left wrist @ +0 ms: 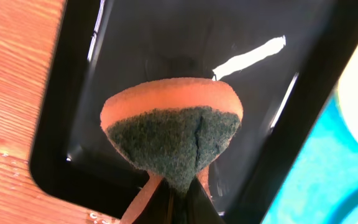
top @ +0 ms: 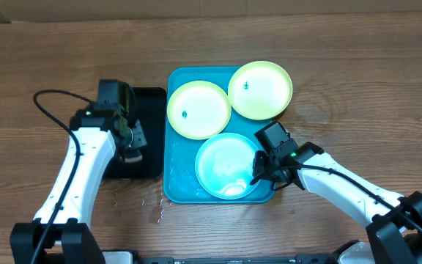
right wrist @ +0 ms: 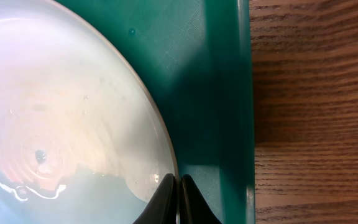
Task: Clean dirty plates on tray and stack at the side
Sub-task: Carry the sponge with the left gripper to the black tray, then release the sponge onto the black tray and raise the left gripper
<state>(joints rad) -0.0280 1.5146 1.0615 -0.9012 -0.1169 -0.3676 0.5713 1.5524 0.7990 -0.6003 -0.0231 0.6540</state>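
Note:
On the turquoise tray (top: 176, 165) lie three plates. Two pale yellow-green plates (top: 198, 110) (top: 260, 89) sit at the back, each with a small dark speck. The light blue plate (top: 228, 166) lies at the front, wet, with a dark speck (right wrist: 40, 154). My right gripper (top: 258, 176) (right wrist: 178, 183) is shut on this plate's (right wrist: 61, 112) right rim, close to the tray wall (right wrist: 219, 81). My left gripper (top: 132, 139) (left wrist: 179, 202) is shut on an orange sponge (left wrist: 173, 130) with a dark green scouring face, held over the black tray (left wrist: 135, 37).
The black tray (top: 149, 103) stands against the turquoise tray's left side. Water drops (top: 156, 209) lie on the wooden table in front of the tray's left corner. Bare wood (right wrist: 316, 112) lies right of the tray. A black cable (top: 50, 110) loops left of my left arm.

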